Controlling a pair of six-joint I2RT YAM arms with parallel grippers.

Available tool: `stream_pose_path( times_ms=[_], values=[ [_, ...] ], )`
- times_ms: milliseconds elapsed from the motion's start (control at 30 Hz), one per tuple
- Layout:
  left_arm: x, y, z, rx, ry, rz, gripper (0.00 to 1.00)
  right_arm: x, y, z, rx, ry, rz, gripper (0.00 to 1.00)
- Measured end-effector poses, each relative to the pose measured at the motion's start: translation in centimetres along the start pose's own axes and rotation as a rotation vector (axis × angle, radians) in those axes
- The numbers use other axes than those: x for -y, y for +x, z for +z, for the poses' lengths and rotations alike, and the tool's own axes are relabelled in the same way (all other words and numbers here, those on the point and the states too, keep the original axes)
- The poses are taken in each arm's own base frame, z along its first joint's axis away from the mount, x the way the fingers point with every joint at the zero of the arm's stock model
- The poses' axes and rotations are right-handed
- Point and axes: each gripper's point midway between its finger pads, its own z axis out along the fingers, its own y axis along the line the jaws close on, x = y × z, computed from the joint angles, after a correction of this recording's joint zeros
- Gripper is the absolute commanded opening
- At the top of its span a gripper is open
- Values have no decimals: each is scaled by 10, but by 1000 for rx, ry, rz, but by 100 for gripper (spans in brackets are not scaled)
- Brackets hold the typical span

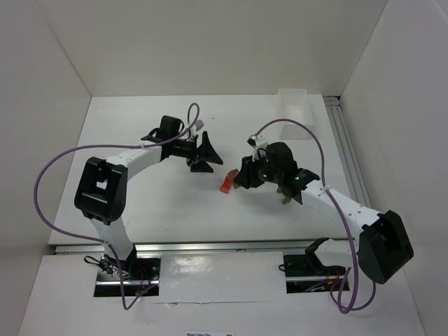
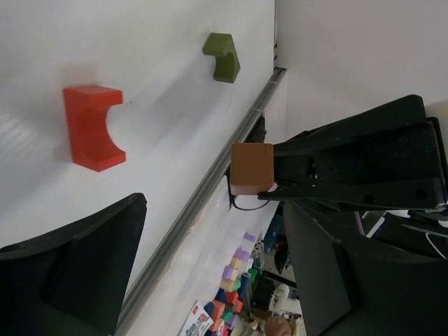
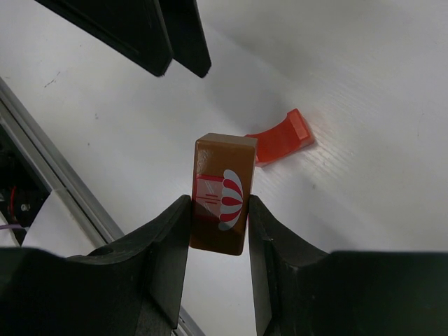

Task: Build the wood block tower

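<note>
White table (image 1: 133,133), brown block (image 3: 222,175) held above it.
Right gripper (image 3: 219,220) clamps it at frame centre; red block (image 3: 281,142) lies near, to its upper right. Left gripper (image 1: 208,158) spread wide.

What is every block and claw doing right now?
brown block: pinched in the right claw, held above the table.
right claw: shut on the brown block.
left claw: open, holding nothing.
red notched block: lying on the table, nothing touching it.
green block: lying on the table, apart from the red one.
white bin: standing at the far edge of the table.
</note>
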Motion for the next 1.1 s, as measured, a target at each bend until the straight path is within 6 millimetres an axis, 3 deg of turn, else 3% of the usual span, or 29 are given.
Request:
stream_pose_path(
  times_ms=[333, 1100],
  values=[
    [23, 20, 23, -91, 86, 12, 89, -5, 6, 4, -19, -14, -13, 36],
    [19, 32, 44, -154, 119, 1, 75, -5, 13, 9, -45, -19, -10, 36]
  ],
)
